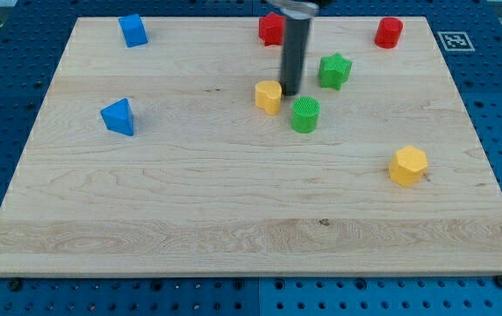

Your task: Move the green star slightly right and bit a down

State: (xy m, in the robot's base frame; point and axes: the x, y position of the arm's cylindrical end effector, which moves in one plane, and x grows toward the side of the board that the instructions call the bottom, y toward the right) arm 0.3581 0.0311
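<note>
The green star (335, 70) lies on the wooden board (233, 202) towards the view's top right of centre. My tip (290, 91) stands to the star's left and a little lower, apart from it. The tip is close beside a yellow block (268, 96) on its left and just above-left of a green cylinder (304, 115). The dark rod rises towards the view's top and partly covers a red block (270, 29).
A red cylinder (389, 32) sits at the top right, a yellow hexagonal block (407, 165) at the right. A blue block (132, 30) sits at the top left and a blue triangular block (118, 117) at the left.
</note>
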